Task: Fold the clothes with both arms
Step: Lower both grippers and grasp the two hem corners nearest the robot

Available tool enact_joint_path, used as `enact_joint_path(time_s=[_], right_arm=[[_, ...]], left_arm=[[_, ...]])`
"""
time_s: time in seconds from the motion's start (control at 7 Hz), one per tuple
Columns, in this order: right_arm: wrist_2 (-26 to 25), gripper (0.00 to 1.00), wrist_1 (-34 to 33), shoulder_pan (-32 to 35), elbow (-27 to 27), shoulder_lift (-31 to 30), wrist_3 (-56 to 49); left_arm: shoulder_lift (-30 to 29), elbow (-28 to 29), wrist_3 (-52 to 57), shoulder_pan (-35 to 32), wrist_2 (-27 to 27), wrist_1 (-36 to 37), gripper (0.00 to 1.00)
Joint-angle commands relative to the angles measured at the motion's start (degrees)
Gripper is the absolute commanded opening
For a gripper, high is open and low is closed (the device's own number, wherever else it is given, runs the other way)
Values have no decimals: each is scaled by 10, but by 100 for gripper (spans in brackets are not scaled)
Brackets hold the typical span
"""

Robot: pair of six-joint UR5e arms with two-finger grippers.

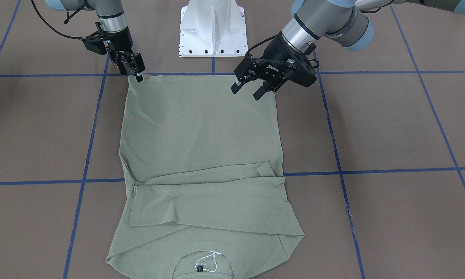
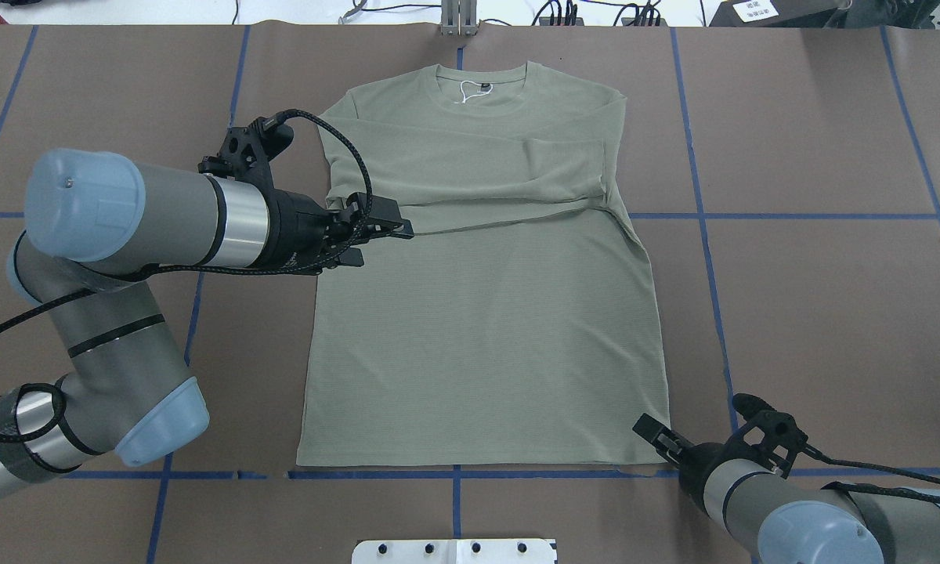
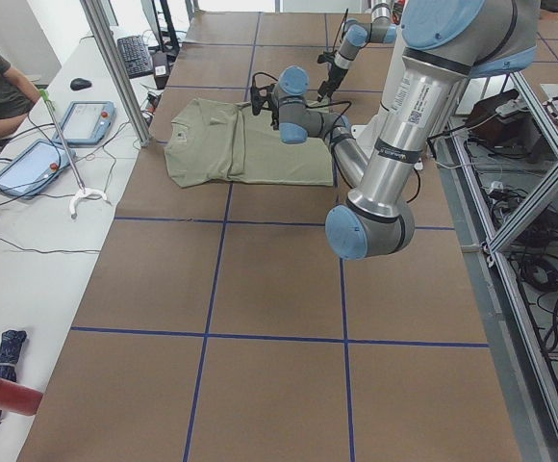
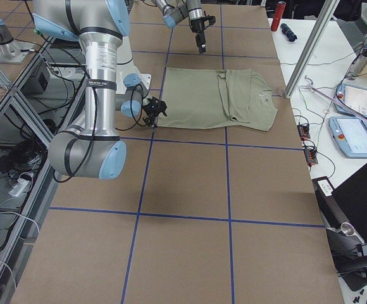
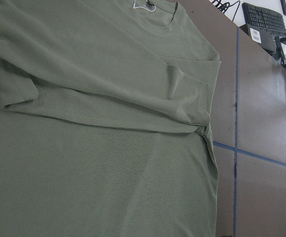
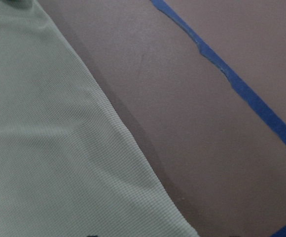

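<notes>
Since both sleeves lie folded across the chest, step: the hem-to-collar fold, I judge.
Shirt (image 1: 201, 128): one, flat on the counter (image 1: 391, 124), hem towards the robot.
Left arm (image 1: 325, 23): jaws released, above the shirt's side.
Right arm (image 1: 110, 17): at a hem corner; jaws open.
Next: bring both onto the hem corners.
Arms: two.

White pedestal base (image 1: 213, 29) stands on brown table (image 1: 391, 128)
</notes>
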Motion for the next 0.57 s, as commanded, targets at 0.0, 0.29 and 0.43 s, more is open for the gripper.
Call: enact_joint_path(time_s=[0.0, 0.29, 0.43], right_arm=[[7, 71, 0, -2, -1, -4, 1], [15, 28, 0, -1, 2, -4, 2], [15, 6, 0, -2, 2, -4, 2]], left_arm=[[0, 0, 0, 0, 0, 0, 87], [1, 0, 2, 0, 0, 0, 87], [1, 0, 2, 0, 0, 0, 87]])
